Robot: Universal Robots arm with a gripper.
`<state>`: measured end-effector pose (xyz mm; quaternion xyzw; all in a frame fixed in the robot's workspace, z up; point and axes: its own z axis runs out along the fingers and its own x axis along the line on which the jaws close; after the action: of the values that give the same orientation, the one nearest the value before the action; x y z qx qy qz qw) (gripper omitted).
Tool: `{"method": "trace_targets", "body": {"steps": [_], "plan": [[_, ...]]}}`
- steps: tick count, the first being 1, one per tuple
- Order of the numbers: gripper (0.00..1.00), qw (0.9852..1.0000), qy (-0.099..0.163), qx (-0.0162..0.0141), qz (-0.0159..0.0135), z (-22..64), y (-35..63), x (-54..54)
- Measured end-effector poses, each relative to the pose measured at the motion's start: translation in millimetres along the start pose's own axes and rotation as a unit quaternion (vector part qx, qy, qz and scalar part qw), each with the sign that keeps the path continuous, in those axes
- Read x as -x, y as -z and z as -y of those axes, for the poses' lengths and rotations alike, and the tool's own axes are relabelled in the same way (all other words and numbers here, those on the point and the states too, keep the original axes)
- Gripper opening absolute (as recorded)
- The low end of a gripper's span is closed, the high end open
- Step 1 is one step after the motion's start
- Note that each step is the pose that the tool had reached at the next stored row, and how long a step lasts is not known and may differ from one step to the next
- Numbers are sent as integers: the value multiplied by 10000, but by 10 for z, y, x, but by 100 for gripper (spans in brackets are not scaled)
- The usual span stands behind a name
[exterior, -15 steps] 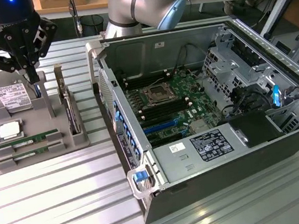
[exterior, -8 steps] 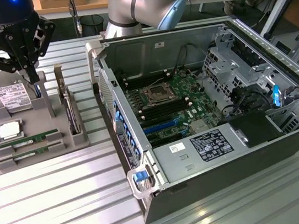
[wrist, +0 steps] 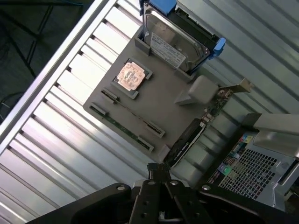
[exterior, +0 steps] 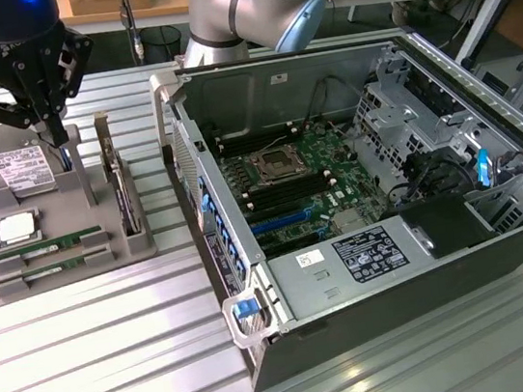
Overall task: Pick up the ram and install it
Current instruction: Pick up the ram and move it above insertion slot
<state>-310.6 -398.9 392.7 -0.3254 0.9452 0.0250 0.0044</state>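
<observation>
Ram sits untouched in the grey holder, six o'clock from the hard drive in the exterior view. Gripper hangs over the drive, fingers pressed together, gripping nothing.

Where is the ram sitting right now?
On the exterior view's left, the ram sits in the grey holder beside the silver processor chip, left of the open computer case.

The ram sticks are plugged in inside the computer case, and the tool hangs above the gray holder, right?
Not quite. The ram sticks are not inside the computer case. They lie in slots of the gray holder on the table, as the exterior view shows. The rest is right: the tool hangs above the gray holder.
</observation>
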Motion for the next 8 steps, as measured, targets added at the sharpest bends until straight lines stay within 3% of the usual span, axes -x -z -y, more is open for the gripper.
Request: {"method": "trace_targets", "body": {"steps": [8], "plan": [[11,9987,510,13,-23,0,0,0]]}}
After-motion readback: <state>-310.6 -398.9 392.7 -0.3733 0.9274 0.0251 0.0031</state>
